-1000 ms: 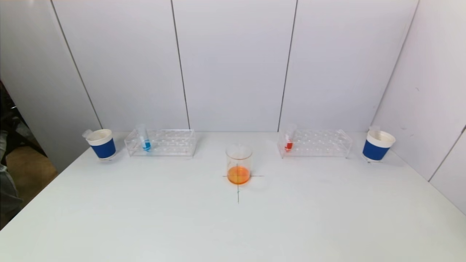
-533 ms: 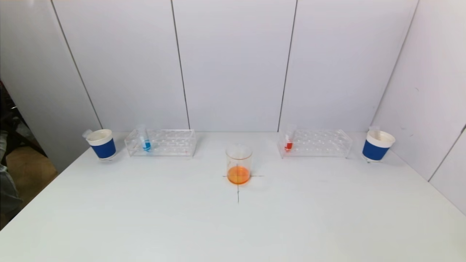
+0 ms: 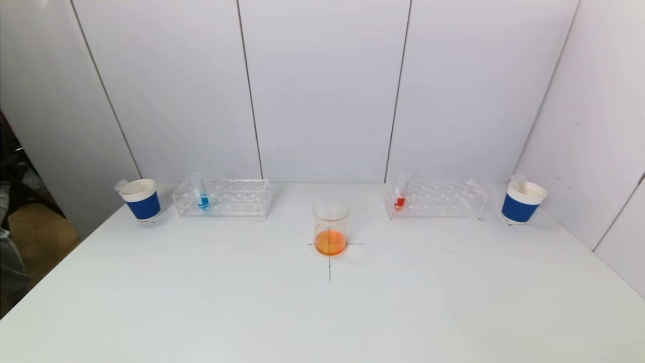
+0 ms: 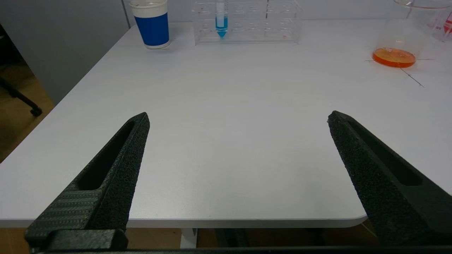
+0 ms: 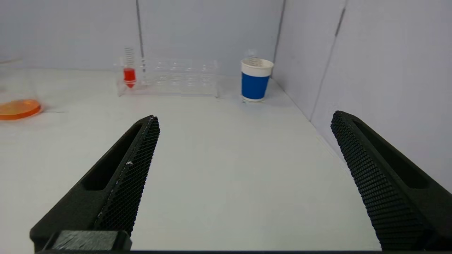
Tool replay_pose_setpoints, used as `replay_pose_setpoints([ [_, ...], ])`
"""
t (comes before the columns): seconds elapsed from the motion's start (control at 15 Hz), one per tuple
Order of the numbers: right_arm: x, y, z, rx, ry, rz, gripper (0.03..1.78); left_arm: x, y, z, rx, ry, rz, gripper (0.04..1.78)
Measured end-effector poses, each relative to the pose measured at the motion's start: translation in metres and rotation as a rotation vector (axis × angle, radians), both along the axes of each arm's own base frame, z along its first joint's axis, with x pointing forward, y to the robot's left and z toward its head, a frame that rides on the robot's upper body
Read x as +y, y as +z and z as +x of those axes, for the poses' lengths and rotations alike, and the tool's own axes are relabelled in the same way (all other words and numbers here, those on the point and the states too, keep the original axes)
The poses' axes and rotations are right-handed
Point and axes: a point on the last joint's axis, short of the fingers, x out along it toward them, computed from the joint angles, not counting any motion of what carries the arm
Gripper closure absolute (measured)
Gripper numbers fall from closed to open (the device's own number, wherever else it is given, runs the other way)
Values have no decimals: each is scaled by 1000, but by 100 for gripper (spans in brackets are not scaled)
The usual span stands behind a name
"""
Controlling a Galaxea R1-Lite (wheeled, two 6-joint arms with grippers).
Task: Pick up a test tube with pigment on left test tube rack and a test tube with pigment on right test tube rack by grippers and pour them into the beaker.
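Observation:
A clear beaker (image 3: 330, 228) with orange liquid stands on a cross mark at the table's middle. The left clear rack (image 3: 224, 197) holds a test tube with blue pigment (image 3: 202, 194) upright at its left end. The right clear rack (image 3: 436, 198) holds a test tube with red pigment (image 3: 400, 194) at its left end. Neither arm shows in the head view. My left gripper (image 4: 238, 118) is open and empty at the table's near edge, far from the blue tube (image 4: 221, 19). My right gripper (image 5: 244, 121) is open and empty, far from the red tube (image 5: 129, 72).
A blue-and-white paper cup (image 3: 141, 199) stands left of the left rack, another cup (image 3: 523, 201) right of the right rack. White wall panels close the back and the right side (image 5: 370, 63). The table's left edge (image 4: 63, 102) drops to the floor.

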Motion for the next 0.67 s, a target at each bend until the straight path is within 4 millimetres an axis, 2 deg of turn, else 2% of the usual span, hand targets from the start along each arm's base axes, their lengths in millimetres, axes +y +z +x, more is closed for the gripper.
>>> replay_pose_setpoints([
  [0.13, 2, -3, 1, 5, 104, 6, 5, 0, 0, 0, 0, 0, 0, 6],
  [0.33, 2, -16, 2, 124, 82, 18, 5, 0, 0, 0, 0, 0, 0, 6],
  [0.67, 2, -16, 2, 126, 70, 61, 5, 0, 0, 0, 0, 0, 0, 6],
])
